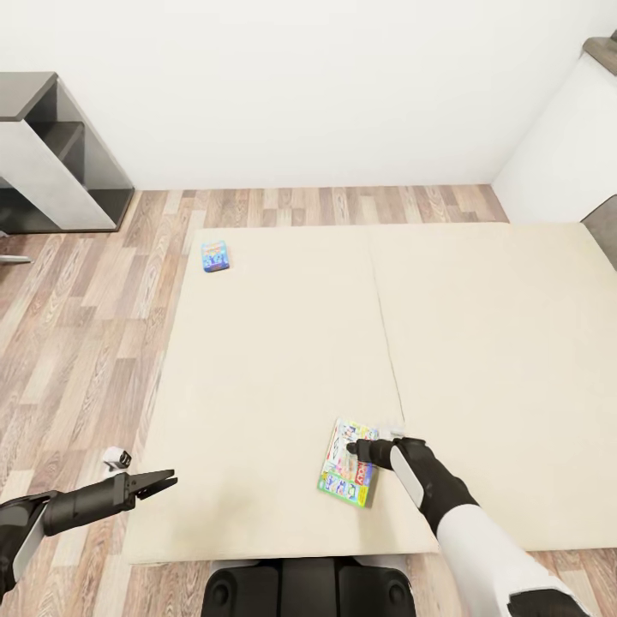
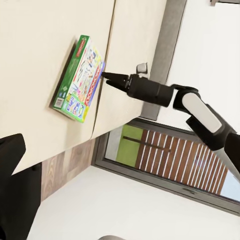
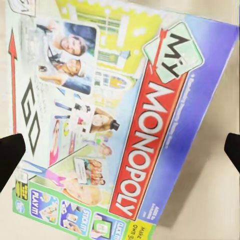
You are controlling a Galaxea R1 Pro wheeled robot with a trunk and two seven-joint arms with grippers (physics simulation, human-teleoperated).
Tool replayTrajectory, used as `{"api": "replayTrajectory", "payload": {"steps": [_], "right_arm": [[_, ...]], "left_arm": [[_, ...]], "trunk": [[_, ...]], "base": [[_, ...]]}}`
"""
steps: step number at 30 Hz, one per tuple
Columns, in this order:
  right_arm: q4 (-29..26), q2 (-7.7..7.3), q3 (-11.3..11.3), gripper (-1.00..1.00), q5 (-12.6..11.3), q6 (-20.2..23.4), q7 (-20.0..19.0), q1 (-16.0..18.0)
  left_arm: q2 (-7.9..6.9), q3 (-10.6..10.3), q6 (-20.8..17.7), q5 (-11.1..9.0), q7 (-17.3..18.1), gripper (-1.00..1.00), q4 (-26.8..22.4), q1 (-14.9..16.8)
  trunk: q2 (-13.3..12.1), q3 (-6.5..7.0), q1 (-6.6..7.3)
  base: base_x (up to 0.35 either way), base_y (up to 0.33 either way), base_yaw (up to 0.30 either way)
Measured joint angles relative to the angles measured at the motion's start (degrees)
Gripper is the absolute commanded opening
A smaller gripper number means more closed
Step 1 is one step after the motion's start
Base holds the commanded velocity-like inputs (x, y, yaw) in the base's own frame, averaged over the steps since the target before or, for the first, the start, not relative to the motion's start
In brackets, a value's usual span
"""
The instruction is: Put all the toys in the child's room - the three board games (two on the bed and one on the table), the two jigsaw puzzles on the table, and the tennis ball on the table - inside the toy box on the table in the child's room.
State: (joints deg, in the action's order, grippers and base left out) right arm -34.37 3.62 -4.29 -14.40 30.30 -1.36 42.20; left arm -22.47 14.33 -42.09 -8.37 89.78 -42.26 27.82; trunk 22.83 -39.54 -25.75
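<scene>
While the right gripper (image 1: 360, 448) hangs over the Monopoly board game (image 1: 348, 463) at the lower centre of the head view, its fingertips (image 3: 11, 157) stand spread to either side of the lid in the right wrist view — open, holding nothing. That green-edged box lies flat on the beige bed (image 1: 480, 360) near its front edge; the smaller blue board game (image 1: 215, 255) sits well apart at the upper left of the mattress. At lower left the left gripper (image 1: 163, 482) waits with jaws spread wide, empty. A clean pick, by this reading, means squaring the fingers across the box's narrow span — then closing on both edges, not a corner.
</scene>
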Motion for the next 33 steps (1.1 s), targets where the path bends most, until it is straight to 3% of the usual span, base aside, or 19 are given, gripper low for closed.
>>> {"api": "replayTrajectory", "payload": {"steps": [15,24,33], "right_arm": [[0.38,0.02,0.11,1.0,0.01,0.02,0.33,3.06],[1.61,1.89,0.22,1.0,0.82,-0.8,2.36,3.8],[2.16,1.64,0.63,1.0,0.4,-1.68,2.63,3.78]], "left_arm": [[-0.08,0.0,0.0,0.0,0.0,1.0,0.0,-0.02],[-0.1,0.0,-0.02,-0.05,0.0,1.0,0.0,-0.02],[-0.1,0.0,0.0,-0.07,0.0,1.0,0.0,-0.03]], "trunk": [[0.0,0.0,0.0],[0.0,0.0,0.0],[0.0,0.0,0.0]], "base": [[0.0,0.0,0.0],[0.0,0.0,0.0],[0.0,0.0,0.0]]}}
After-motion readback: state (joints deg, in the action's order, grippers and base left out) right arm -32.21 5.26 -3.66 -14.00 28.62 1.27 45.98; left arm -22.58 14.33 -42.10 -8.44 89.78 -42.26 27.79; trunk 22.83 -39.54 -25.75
